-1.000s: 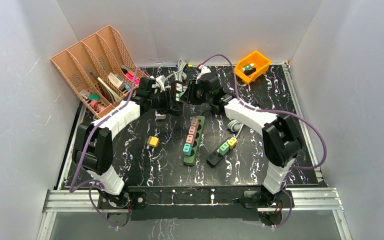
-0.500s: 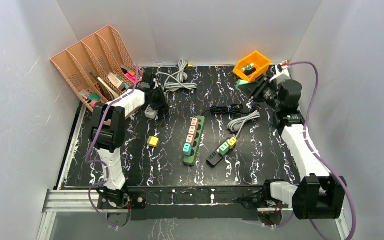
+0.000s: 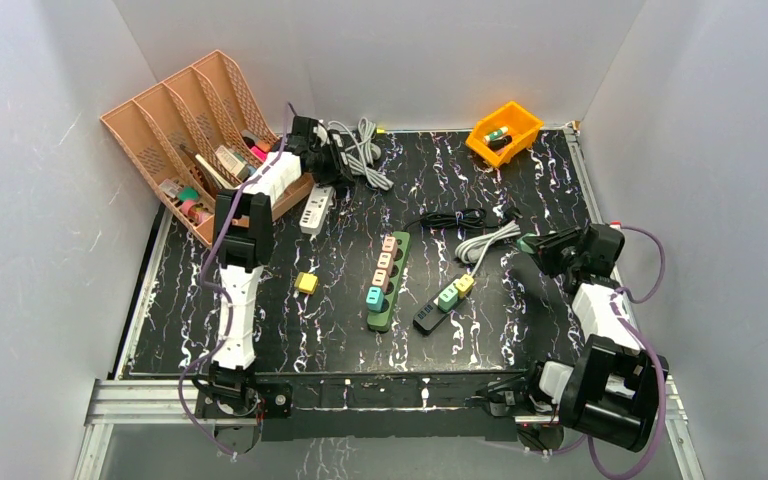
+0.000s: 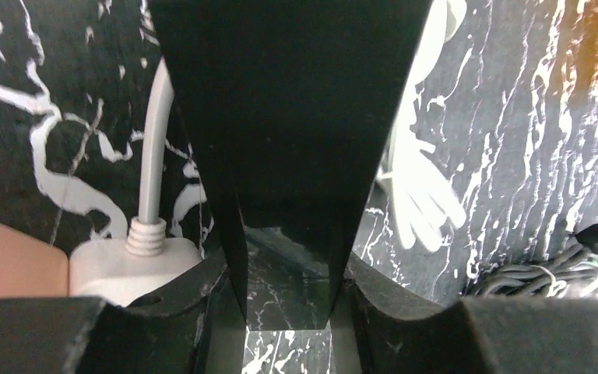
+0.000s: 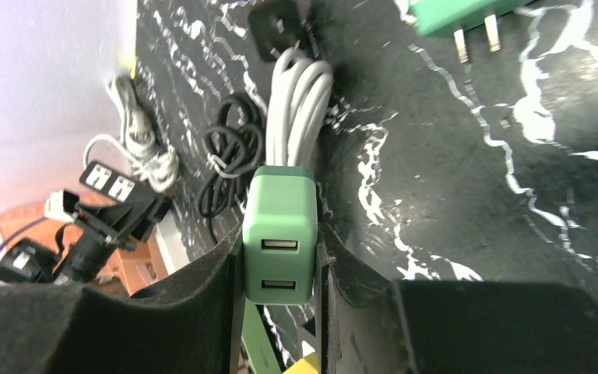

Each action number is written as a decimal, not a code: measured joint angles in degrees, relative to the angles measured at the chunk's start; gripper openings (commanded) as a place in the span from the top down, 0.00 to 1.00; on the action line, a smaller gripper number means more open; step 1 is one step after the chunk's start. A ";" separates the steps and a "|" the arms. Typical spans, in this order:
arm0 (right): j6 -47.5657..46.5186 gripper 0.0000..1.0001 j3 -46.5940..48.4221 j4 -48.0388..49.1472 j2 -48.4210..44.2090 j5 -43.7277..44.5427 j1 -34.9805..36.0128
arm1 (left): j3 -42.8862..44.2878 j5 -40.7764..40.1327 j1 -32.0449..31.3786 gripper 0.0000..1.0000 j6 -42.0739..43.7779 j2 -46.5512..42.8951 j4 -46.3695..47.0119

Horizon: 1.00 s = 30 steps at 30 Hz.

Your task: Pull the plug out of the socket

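Observation:
My right gripper is shut on a green two-port USB plug and holds it above the mat at the right, clear of any socket; it also shows in the top view. My left gripper reaches to the back left, by the cable end of a white power strip that lies on the mat. In the left wrist view the strip's cable end sits just outside the left finger. A glossy black wedge-shaped object fills the gap of the left gripper; I cannot tell what it is.
A green power strip with several plugs and a black strip with a green and a yellow plug lie mid-table. There are also a yellow plug, black cable, grey cable, cable bundle, orange bin, file rack and a loose green plug.
The right arm has swung from the back right corner down to the right side with the green plug. The left gripper has moved back toward the cable bundle.

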 measured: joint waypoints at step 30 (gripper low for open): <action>3.96 0.02 -3.37 -10.16 -1.01 18.62 -3.96 | -74.47 5.99 -12.68 0.02 -6.86 -64.39 8.44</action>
